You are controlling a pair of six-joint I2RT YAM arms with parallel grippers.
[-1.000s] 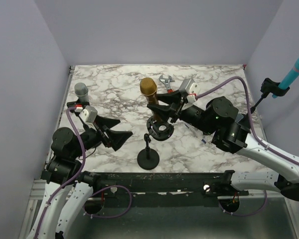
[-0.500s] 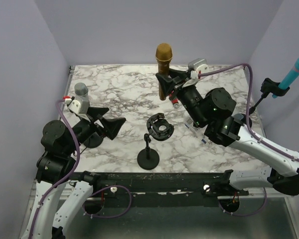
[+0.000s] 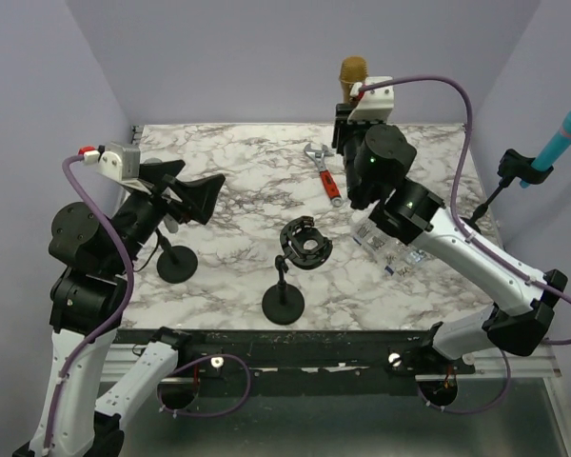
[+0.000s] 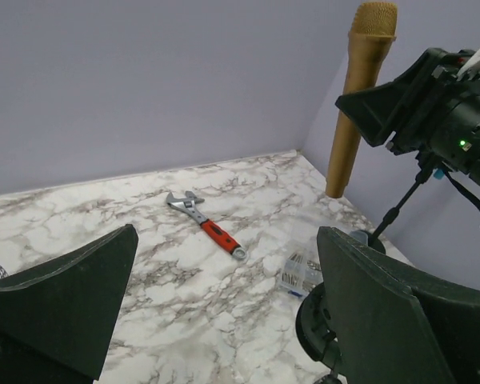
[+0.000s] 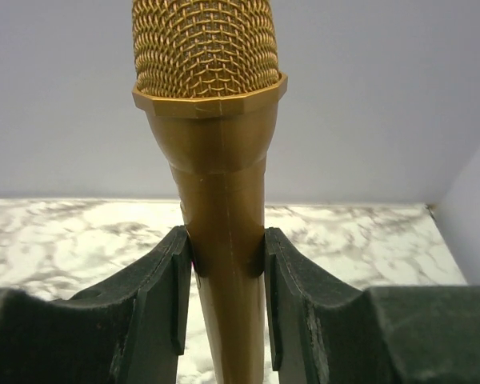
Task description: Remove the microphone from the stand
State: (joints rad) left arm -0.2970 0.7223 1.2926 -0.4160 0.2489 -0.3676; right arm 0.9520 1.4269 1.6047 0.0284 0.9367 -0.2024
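Two black fingers of the right gripper [image 5: 224, 256] clamp the gold microphone [image 5: 206, 88], upright in the air over the far side of the marble table [image 3: 219, 152], well apart from its empty stand [image 3: 285, 286]. From overhead the wrist hides all but the mesh head. The wrist view cuts off its lower end. The left gripper [image 4: 228, 240] hangs wide apart, holding nothing.
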